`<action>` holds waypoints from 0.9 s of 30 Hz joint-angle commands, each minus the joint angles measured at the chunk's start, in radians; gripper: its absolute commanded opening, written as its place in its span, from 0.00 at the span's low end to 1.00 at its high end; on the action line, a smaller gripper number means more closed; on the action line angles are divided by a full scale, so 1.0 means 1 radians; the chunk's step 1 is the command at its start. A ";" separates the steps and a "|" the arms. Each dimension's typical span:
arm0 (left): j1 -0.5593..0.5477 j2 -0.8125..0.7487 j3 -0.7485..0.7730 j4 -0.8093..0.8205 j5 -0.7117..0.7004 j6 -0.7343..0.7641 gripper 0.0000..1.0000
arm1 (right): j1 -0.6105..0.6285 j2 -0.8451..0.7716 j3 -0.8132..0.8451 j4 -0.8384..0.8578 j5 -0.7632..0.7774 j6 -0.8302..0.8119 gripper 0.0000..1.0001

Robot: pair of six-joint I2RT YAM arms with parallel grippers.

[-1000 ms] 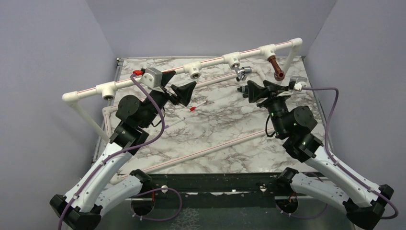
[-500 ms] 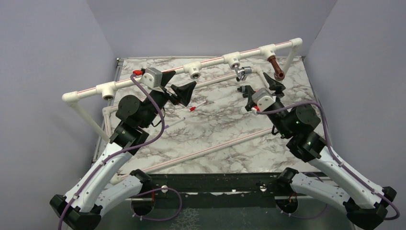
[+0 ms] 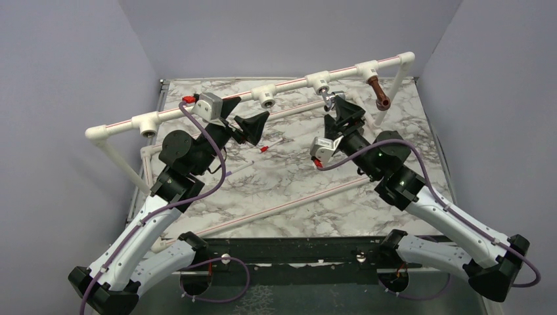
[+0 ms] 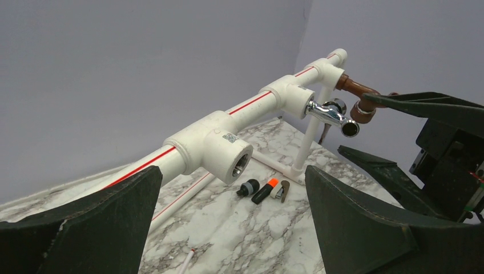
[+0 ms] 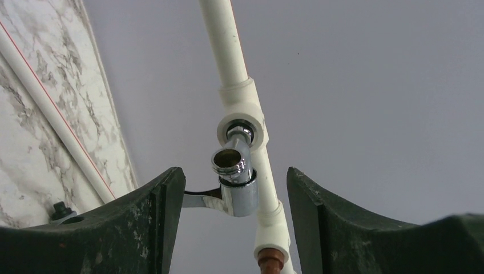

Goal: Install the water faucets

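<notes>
The left claw (image 3: 248,113) gapes empty over the glossy veined marble table (image 3: 289,177), just short of a bare threaded socket (image 4: 228,160). The right claw (image 5: 234,174) stands open astride the chrome faucet (image 5: 237,185), not clamped on it. Both faucets look seated in the matte, red-striped white pipe (image 4: 251,103), the mirror-bright curved one perhaps wanting a final tightening and the dull reddish-brown faucet (image 3: 379,92) sitting farther along.

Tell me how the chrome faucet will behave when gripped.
The chrome faucet looks polished and rounded, so probably slippery to pinch. It seems rigid metal, unlikely to flex. Seated in the white tee, it should turn, not lift.
</notes>
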 commanded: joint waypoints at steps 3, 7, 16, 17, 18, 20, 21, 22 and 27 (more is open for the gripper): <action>-0.002 -0.020 -0.007 0.011 -0.008 0.002 0.97 | -0.004 0.066 0.056 0.104 0.002 -0.111 0.67; -0.004 -0.020 -0.007 0.011 -0.010 0.004 0.97 | -0.004 0.100 0.054 0.163 0.037 -0.115 0.63; -0.005 -0.020 -0.007 0.012 -0.011 0.004 0.96 | -0.003 0.170 0.087 0.183 0.112 -0.105 0.48; -0.005 -0.021 -0.007 0.011 -0.012 0.004 0.96 | -0.003 0.176 0.094 0.182 0.118 -0.101 0.45; -0.005 -0.020 -0.008 0.011 -0.012 0.004 0.96 | -0.004 0.183 0.101 0.179 0.125 -0.095 0.43; -0.007 -0.020 -0.007 0.011 -0.011 0.004 0.97 | -0.006 0.200 0.110 0.172 0.142 -0.089 0.38; -0.007 -0.020 -0.007 0.011 -0.012 0.004 0.96 | -0.006 0.208 0.112 0.170 0.151 -0.089 0.36; -0.007 -0.022 -0.007 0.011 -0.011 0.005 0.96 | -0.006 0.214 0.114 0.167 0.156 -0.085 0.33; -0.010 -0.022 -0.009 0.010 -0.015 0.007 0.97 | -0.006 0.230 0.125 0.131 0.170 -0.025 0.07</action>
